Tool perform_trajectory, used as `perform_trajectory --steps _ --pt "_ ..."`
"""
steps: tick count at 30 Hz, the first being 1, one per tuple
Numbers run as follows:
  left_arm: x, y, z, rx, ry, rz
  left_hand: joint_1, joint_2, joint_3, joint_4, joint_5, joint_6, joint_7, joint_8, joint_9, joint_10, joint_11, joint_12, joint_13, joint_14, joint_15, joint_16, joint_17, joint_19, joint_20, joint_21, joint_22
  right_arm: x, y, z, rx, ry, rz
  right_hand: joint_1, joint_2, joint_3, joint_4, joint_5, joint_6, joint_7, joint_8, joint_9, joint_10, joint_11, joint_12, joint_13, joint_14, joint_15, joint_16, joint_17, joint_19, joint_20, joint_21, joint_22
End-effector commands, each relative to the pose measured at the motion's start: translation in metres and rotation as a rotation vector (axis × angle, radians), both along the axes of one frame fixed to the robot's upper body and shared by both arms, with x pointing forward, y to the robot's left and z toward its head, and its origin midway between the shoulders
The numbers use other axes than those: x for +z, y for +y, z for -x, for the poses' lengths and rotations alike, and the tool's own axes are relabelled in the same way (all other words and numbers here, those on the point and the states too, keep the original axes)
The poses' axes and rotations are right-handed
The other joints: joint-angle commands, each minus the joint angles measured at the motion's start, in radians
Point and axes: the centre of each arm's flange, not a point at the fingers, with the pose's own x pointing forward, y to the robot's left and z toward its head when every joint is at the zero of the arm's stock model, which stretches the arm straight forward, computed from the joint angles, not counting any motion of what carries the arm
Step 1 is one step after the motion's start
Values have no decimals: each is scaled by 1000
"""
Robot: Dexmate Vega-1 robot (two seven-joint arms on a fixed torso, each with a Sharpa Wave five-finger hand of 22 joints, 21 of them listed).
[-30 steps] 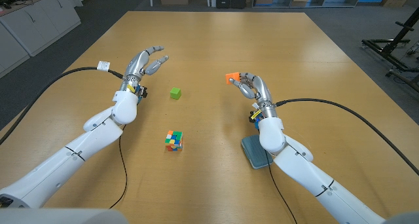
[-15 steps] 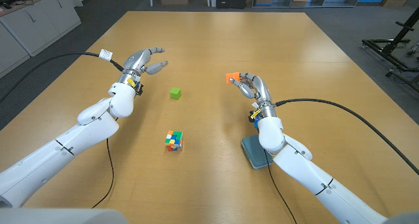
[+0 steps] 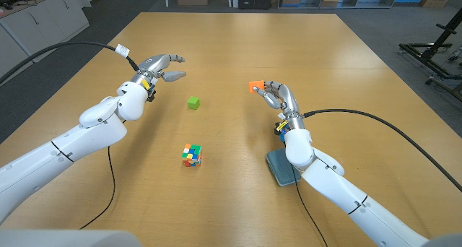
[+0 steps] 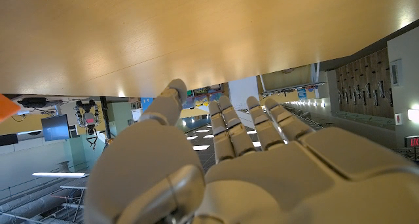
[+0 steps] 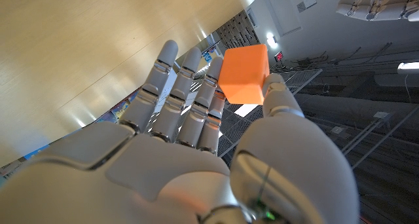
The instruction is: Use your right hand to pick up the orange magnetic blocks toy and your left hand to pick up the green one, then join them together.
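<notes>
**Orange block held in the right hand, green block lying on the table**

The wooden table (image 3: 238, 52) carries everything, with both white arms coming in from the near corners. The left arm (image 3: 65, 146) reaches diagonally over the table's left side; the right arm (image 3: 339, 189) reaches in from the right, a black cable trailing off each.

The left hand (image 3: 157, 68) is raised above the table to the left of the green block, fingers spread apart and reaching toward the table's middle, with nothing in it. In the left wrist view the same hand (image 4: 216, 165) shows its fingers extended and parted, nothing between them.

The right hand (image 3: 278, 97) is on the table's right half, palm side turned toward the centre. It pinches the orange block (image 3: 255, 86) between thumb and fingers, at the fingertips. The right wrist view shows this plainly: the orange block (image 5: 243, 73) sits against the thumb tip with the fingers (image 5: 190, 99) behind it.

A grey-blue pad (image 3: 281, 166) lies on the table under the right forearm.

A multicoloured cube (image 3: 191, 154) sits on the table nearer the robot, between the two arms.

The green block (image 3: 193, 102) lies on the table, apart from both hands, closer to the left hand and beyond the multicoloured cube.
</notes>
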Motion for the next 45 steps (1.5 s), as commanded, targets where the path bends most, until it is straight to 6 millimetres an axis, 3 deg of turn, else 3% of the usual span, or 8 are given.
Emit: perform_trajectory --steps 1,18,28,45 --pt "2 1 -7 -12 86 -76 24 -4 9 3 -2 7 -9 10 5 4 -9 -5 5 -3 -134 0 1 1 5 -2 0 2 1 2 -4 -4 5 93 79 3 4 -1 110 -105 5 2 54 -46 4 2 3 -64 3 5 -4 3 8 3" --pt "4 6 -18 -13 207 -231 74 -28 -3 8 -4 -47 -28 -6 6 -43 -26 -24 8 -35 -141 -8 1 -14 2 -6 0 0 -1 3 -13 1 -3 95 80 2 4 -2 113 -105 6 2 58 -46 4 4 8 -67 4 6 0 5 10 3" --pt "3 10 -23 -14 279 -294 82 -41 -38 14 -2 -108 -54 -22 7 -105 -35 -35 9 -74 -140 -12 3 -34 0 -8 0 -2 0 2 -19 5 -6 96 81 2 4 -3 115 -105 7 2 61 -46 4 5 6 -67 2 7 1 6 11 3" --pt "-6 5 -33 7 334 -383 85 -44 -64 15 1 -154 -59 -34 6 -154 -36 -39 8 -94 -134 -11 3 -44 -2 -7 0 -1 1 3 -29 2 -5 100 81 2 3 -4 118 -106 8 2 61 -46 2 6 5 -69 0 8 0 6 13 3"
